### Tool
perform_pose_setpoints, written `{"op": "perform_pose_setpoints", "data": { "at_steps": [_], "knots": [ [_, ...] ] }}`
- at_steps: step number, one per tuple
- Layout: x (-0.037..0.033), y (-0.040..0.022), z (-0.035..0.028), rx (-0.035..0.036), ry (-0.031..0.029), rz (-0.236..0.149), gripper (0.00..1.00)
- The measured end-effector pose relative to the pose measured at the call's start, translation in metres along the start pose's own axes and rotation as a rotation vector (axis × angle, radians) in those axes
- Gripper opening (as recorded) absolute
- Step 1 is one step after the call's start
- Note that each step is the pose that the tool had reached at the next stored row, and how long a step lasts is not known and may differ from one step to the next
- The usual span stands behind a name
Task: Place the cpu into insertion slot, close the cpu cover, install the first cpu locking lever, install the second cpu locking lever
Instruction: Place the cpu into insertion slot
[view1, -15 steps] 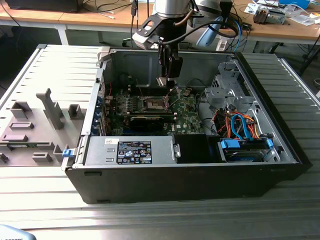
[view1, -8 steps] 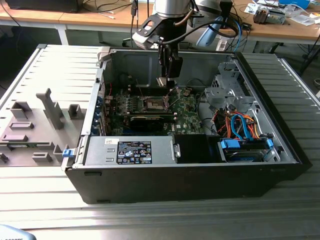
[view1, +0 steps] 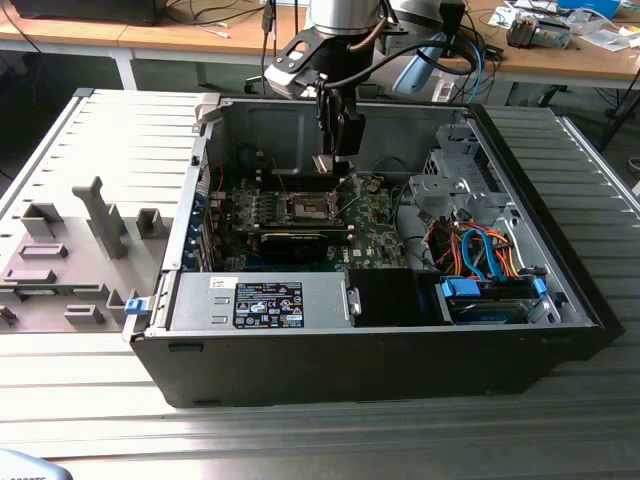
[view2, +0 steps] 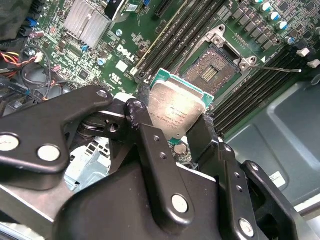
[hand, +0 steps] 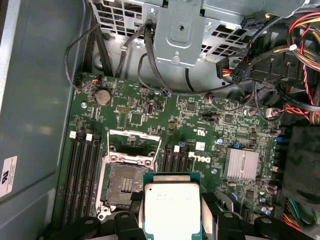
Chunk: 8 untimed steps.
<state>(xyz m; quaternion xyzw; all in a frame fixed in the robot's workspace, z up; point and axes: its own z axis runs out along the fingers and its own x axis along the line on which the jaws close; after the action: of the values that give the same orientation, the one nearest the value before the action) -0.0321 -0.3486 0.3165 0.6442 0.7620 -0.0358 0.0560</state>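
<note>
Fingers (view2: 150, 145) closed on chip (view2: 175, 112), gripped at two opposite edges, metal top seen in both wrist views. Chip held clear above board (hand: 200, 120). Socket (hand: 122, 182) uncovered, dark centre exposed, no chip seated. Key offset: socket lies just beside chip, not under it; in exterior view, below fingers and slightly toward exterior view's left. Chip edges judged roughly square to socket.

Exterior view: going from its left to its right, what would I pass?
Grey plastic panel with upright pieces → the arm's jaws, shut on the cpu, inside the open computer case → metal drive cage.
</note>
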Motion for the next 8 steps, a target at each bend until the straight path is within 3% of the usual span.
{"op": "perform_pose_setpoints", "data": {
  "at_steps": [8],
  "knots": [
    [0.0000,0.0000,0.0000,0.0010,-0.0045,0.002,0.55]
  ]
}}
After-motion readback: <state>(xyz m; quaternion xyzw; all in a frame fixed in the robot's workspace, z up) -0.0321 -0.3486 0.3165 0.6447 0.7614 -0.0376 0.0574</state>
